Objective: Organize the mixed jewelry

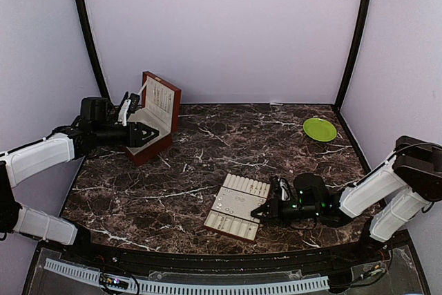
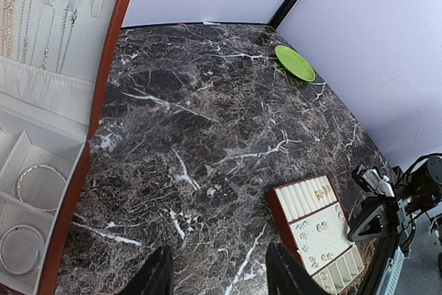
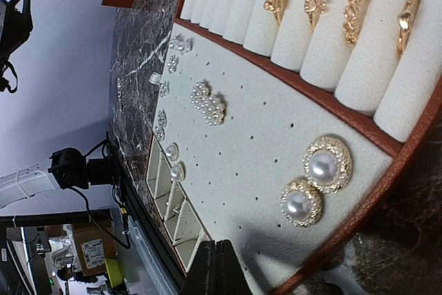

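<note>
Right hand (image 3: 215, 248) closed, tray (image 3: 255, 122) holding pearl earrings (image 3: 327, 164), gold rings (image 3: 318, 1)

A robot lab — a white left arm (image 1: 41, 157) and right arm (image 1: 373, 188) sit at a dark marble table (image 1: 207, 150) boxed in by plain pale walls (image 1: 221, 32).

The bench (image 1: 207, 150) is dark brown marble with white veins. Just ahead of the black right end effector (image 3: 215, 246), the cream tray (image 3: 262, 136), dotted with pinholes and rimmed red-brown, carries gold-and-pearl earrings (image 3: 327, 164), with gold rings (image 3: 314, 1) farther ahead. The plate (image 1: 320, 129) is lime green; the box (image 2: 109, 60) red-brown, cream-lined.
</note>
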Tool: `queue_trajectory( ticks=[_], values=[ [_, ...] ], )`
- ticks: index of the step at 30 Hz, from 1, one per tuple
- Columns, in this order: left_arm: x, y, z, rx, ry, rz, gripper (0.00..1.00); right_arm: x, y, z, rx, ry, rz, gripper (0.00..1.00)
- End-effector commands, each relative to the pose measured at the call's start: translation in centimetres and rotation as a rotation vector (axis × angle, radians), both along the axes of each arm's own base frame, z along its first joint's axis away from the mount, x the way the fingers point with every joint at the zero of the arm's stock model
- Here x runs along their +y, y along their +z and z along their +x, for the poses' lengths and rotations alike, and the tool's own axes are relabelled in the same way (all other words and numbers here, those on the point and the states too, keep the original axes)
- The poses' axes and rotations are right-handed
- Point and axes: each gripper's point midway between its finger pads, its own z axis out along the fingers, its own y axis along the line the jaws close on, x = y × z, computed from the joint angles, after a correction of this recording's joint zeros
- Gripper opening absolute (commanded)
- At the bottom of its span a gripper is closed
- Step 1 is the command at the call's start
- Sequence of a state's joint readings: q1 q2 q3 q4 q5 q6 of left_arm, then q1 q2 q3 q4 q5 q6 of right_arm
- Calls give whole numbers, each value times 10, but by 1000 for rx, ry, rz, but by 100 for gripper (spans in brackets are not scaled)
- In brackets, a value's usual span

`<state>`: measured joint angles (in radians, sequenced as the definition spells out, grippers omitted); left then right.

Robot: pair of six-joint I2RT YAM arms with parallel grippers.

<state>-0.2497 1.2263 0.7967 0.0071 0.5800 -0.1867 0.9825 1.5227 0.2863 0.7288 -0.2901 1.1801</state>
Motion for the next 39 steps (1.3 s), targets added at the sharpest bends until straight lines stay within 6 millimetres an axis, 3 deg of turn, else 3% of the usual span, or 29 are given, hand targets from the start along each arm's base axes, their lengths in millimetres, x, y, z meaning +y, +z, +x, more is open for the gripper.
queue_trajectory(
  ticks=[1, 39],
  values=[
    [1, 7, -2, -28, -3, -14, 48, 0, 2, 1, -23, -10, 11, 0],
    [1, 4, -1, -20, -8, -13, 48, -1, 3, 3, -22, -17, 55, 0]
  ],
)
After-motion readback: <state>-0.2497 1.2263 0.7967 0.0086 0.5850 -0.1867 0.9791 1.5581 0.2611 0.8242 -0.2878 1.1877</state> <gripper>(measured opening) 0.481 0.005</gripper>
